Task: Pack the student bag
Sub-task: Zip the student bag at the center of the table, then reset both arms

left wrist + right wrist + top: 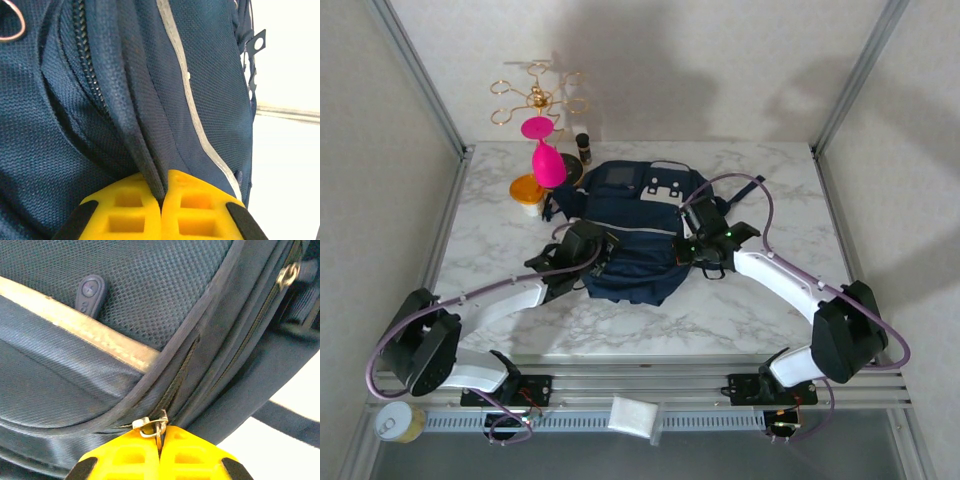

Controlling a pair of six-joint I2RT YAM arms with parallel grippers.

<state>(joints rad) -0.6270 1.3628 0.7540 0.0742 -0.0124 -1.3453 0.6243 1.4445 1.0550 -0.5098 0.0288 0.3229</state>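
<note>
**Entry: student bag, closing stage, both arms engaged**

Item: the student bag (632, 240), navy fabric with thin light stripes, lies flat on the marble table (740, 310), straps trailing off its far right corner.

Left gripper (161, 201): at the bag's left edge, its yellow jaws pressed together on a fabric fold (144, 150) that runs beside a zip line. No daylight shows between the pads.

Right gripper (160, 440): at the bag's right edge, jaws closed on the metal zip pull (149, 427), which sits at the near end of the zip track (181, 371). The track behind the pull looks closed.

Other stock, all beyond the bag's far left corner: a pink goblet (546, 158), an orange-lidded jar (527, 192) and a gold wire stand (534, 96). None of them touches the bag.

Step in hand (judgement): the compartment is being zipped shut, with one arm anchoring the cloth and the other on the slider. The bag appears packed already, so the task is late.

Next move calls for: opening both grippers to let go of the pull and the fold. The small tab could slip from the pads if pulled off-line.
</note>
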